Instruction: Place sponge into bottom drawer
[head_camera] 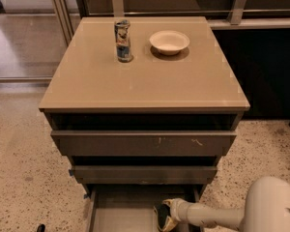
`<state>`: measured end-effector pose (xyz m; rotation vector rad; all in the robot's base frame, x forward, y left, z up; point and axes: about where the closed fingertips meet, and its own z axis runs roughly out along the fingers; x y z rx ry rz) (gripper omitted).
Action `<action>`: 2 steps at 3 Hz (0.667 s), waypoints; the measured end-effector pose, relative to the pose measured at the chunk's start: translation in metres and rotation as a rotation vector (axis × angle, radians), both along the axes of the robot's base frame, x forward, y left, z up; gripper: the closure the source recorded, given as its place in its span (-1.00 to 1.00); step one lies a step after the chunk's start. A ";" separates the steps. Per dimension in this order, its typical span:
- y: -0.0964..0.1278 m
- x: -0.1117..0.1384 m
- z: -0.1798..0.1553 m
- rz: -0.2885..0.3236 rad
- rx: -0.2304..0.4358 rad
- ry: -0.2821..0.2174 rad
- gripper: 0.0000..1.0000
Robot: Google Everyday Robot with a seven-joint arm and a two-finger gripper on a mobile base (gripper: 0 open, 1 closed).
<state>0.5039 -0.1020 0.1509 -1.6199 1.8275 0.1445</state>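
Sponge [160, 218] sat at the tip of the gripper [165, 215], jaws pinching it, dark green side w/ a bit of yellow showing, low inside the open bottom drawer [121, 217] at its right side. Arm [208, 215] reached in from the lower right, slanting down toward the drawer floor. Up on the worktop [145, 83], a can [123, 40] stood upright near a white bowl [169, 41], apart, both toward the back edge.

One can [123, 40], one bowl [169, 41], one claw [164, 217] in drawer [123, 212]
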 end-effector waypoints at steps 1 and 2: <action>0.000 0.001 -0.002 -0.003 0.000 -0.003 0.74; 0.000 0.001 -0.002 -0.003 0.000 -0.003 0.27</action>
